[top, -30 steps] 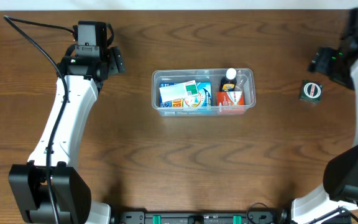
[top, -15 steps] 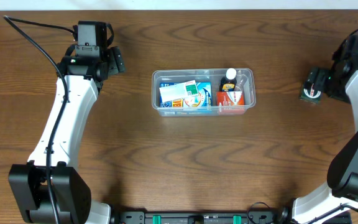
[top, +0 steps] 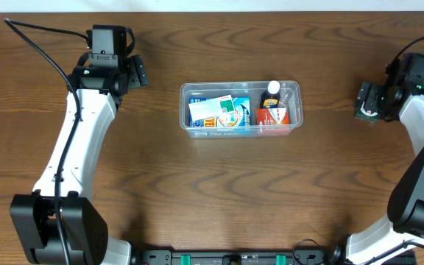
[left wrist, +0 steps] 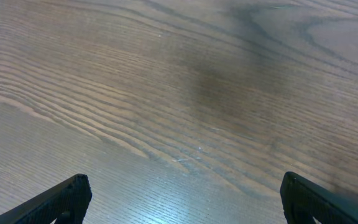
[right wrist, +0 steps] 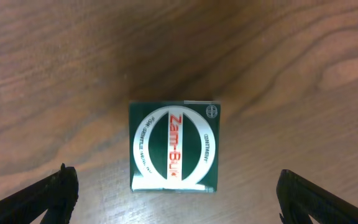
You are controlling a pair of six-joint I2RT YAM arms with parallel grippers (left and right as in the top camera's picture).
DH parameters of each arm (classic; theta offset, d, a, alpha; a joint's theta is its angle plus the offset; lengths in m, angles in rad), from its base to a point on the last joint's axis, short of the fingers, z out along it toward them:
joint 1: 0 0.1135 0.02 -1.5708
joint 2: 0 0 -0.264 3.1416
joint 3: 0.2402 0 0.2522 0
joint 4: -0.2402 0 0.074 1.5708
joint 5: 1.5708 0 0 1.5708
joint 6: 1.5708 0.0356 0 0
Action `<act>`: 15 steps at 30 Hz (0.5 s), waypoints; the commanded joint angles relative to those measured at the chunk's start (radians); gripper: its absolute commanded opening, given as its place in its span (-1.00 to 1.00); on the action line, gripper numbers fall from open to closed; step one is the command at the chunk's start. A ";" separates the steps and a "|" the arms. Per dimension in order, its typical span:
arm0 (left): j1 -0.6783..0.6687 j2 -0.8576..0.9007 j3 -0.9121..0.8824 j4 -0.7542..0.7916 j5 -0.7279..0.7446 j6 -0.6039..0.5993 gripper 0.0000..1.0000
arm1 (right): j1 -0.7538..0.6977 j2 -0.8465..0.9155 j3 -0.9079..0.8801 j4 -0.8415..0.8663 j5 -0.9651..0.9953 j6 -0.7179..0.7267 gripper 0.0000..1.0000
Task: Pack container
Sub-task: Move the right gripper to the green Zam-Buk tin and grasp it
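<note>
At the right wrist view's lower corners, the right fingers (right wrist: 58, 193) stand wide apart, the green box (right wrist: 174, 146) centred untouched between them (lined up, I judge, for grasping); the left fingers (left wrist: 67, 196) gape over the bench (left wrist: 179, 93); the container (top: 227, 84) sits mid-frame overhead.

The overhead view looks straight down from high up and takes in the whole surface (top: 212, 199), with the container (top: 240, 83) mid-frame and an arm along each side edge. The left wrist view sits raised near the far left corner, tilted down at bare wood, with the left claw (left wrist: 185, 198) showing only as two dark tips in its bottom corners. The right wrist view looks down from close above a green box (right wrist: 174, 147) by the right edge, with the right claw (right wrist: 178, 190) tips framed likewise, and it shares that box with the overhead view.
</note>
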 commanded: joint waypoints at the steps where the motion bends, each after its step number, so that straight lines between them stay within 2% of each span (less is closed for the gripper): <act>1: 0.004 -0.022 0.003 -0.004 -0.012 -0.009 0.96 | -0.006 0.008 -0.027 0.034 -0.007 -0.016 0.99; 15: 0.004 -0.022 0.003 -0.003 -0.012 -0.009 0.96 | -0.008 0.089 -0.038 0.113 -0.016 -0.016 0.99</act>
